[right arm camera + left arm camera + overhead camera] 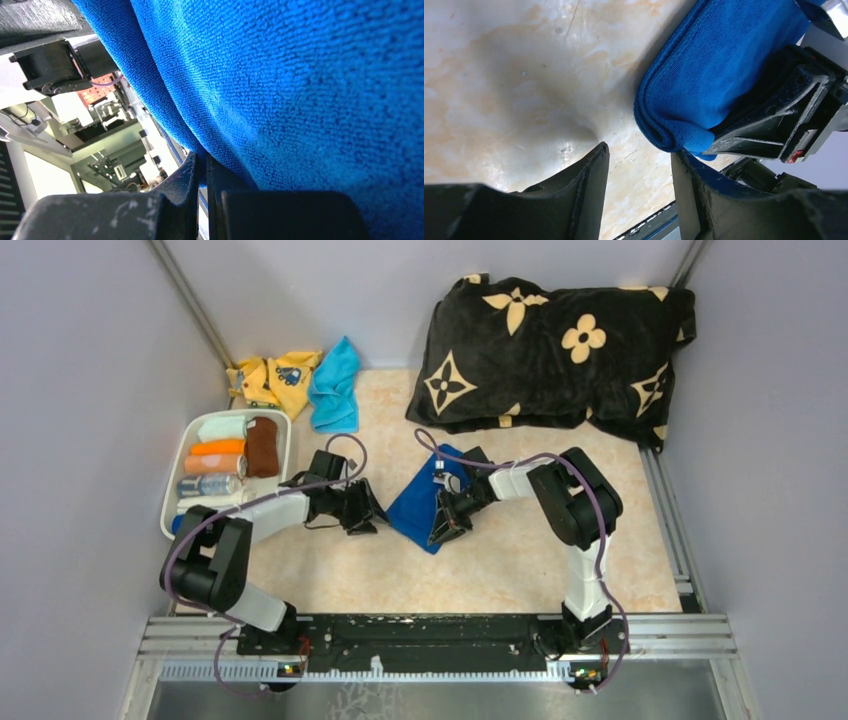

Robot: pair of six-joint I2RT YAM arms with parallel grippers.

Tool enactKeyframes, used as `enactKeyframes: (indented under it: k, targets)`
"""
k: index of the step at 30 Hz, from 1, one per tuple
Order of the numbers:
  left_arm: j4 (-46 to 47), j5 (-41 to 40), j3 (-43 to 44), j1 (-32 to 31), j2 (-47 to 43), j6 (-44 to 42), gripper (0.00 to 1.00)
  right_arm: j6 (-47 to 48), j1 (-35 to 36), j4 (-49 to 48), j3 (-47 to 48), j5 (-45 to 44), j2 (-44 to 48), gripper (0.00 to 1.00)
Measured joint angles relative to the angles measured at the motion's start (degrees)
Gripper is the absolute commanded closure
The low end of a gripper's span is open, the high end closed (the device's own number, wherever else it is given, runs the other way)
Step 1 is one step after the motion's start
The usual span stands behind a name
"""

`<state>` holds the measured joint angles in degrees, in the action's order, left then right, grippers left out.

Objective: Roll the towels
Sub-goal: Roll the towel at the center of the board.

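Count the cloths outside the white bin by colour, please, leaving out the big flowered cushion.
Dark blue towel: 1
Light cyan towel: 1
Yellow printed cloth: 1
Total: 3

The dark blue towel [310, 90] spills past the right wrist view's edges.

cushion [560, 350]: black, beige flowers, my table's far right corner
yellow cloth [275, 380]: crumpled, far left corner
white bin [172, 490]: left edge
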<state>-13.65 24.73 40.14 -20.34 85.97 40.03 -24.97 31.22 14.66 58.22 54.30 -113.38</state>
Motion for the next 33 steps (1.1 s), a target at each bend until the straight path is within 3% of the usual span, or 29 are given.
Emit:
enactKeyframes:
  k: [10, 18, 24, 29, 33]
  targets:
    - [3.39, 0.7, 2.38, -0.17, 5.03, 1.64, 0.52, 2.84, 0.0, 3.65, 1.6, -2.91, 1.46, 0.76]
    - [4.68, 1.25, 2.6, -0.17, 7.19, 3.93, 0.55, 8.61, 1.7, 7.93, 2.93, -18.27, 13.35, 0.67]
    - [4.94, 1.27, 2.62, -0.17, 7.5, 5.07, 0.55, 16.2, 12.74, 8.52, 3.82, -35.23, 22.56, 0.66]
    - [4.85, 1.27, 2.8, -0.2, 7.67, 5.27, 0.55, 21.07, 23.12, 8.07, 3.72, -45.24, 22.73, 0.67]
    - [4.81, 1.25, 2.82, -0.2, 7.69, 5.29, 0.55, 23.5, 26.47, 7.28, 3.8, -49.92, 21.2, 0.67]
